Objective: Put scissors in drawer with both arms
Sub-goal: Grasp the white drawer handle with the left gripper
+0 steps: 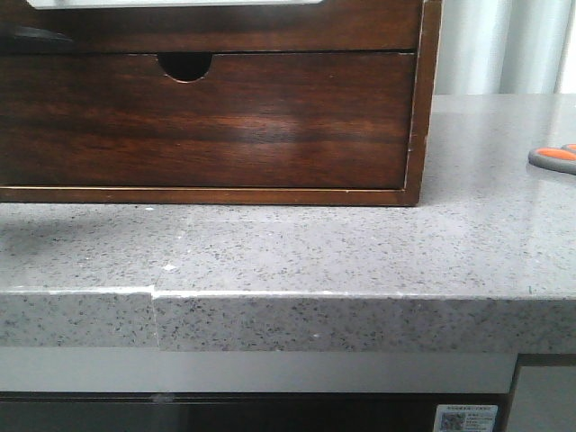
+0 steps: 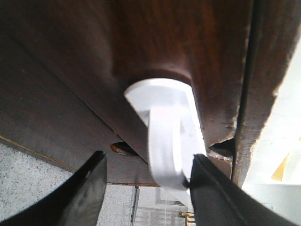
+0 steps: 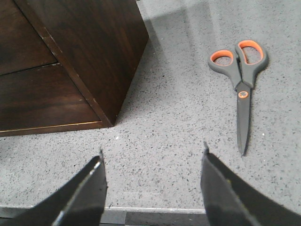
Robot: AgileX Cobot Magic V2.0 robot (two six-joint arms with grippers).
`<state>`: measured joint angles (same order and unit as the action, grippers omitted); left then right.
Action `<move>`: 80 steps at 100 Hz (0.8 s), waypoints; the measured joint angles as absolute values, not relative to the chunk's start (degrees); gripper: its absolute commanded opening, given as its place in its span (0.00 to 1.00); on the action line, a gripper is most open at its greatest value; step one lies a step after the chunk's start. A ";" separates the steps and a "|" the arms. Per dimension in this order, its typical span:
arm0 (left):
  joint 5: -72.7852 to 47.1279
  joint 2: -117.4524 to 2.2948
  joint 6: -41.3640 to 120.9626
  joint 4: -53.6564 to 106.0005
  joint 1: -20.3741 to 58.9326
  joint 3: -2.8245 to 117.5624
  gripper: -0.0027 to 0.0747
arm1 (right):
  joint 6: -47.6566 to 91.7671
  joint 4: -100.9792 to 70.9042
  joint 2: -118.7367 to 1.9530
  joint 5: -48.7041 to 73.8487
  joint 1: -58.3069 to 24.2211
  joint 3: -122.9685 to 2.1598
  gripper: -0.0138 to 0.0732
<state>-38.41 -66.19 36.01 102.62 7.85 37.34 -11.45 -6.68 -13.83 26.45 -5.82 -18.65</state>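
Left claw (image 2: 148,181) spread around white handle (image 2: 162,136), not yet clamped: could slip. Right claw (image 3: 153,183) released, near scissors (image 3: 242,75).

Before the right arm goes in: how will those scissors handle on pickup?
The scissors lie flat and closed on the speckled counter, so probably little edge to get under. Likely rigid and light. The countertop looks smooth, so they may skate if nudged. The right gripper has its jaws open, away from them.
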 measured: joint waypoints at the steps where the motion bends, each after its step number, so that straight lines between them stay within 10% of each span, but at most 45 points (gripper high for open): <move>1: -38.30 -66.19 36.01 102.62 7.85 37.34 0.46 | -11.45 -6.68 -13.83 26.45 -5.82 -18.65 0.61; 80: -39.70 -66.19 36.03 102.75 7.85 37.34 0.45 | -11.45 -6.68 -13.83 26.45 -5.82 -18.65 0.61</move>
<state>-39.70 -66.19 36.03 102.75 7.85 37.34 -11.45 -6.68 -13.83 26.45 -5.82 -18.65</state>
